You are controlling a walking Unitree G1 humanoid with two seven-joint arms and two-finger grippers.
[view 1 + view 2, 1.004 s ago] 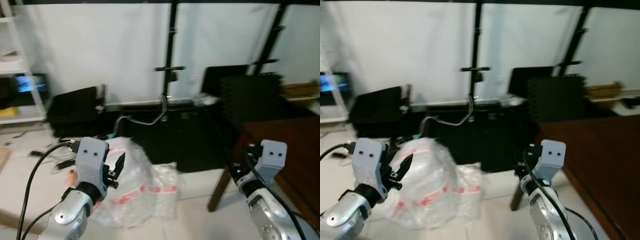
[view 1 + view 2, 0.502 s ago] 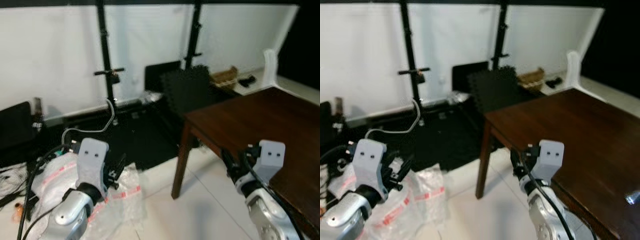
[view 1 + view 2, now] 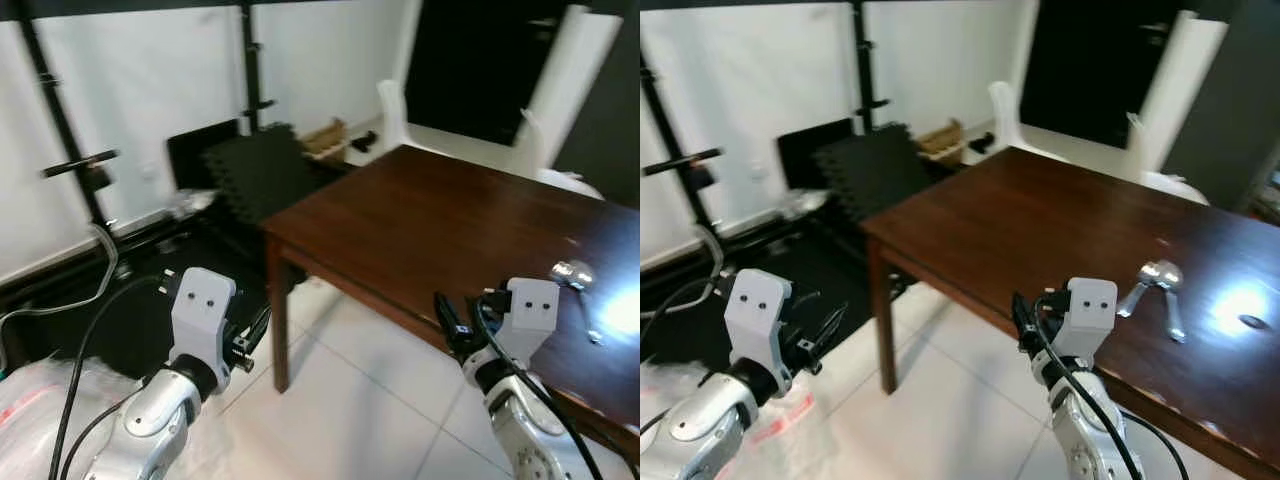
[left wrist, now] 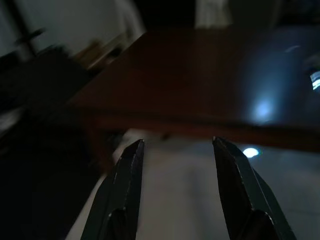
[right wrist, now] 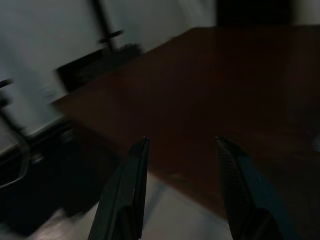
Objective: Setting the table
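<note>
Dark brown table, silver spoons

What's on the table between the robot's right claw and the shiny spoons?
Nothing: in the right eye view, only bare brown table lies between the right gripper and the spoons.

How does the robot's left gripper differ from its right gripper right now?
The left gripper hangs over the white tiled floor, short of the dark brown wooden table; the right gripper sits at the table's near edge. The left points toward the table leg, the right over the tabletop. Both have black fingers, open and empty.
</note>
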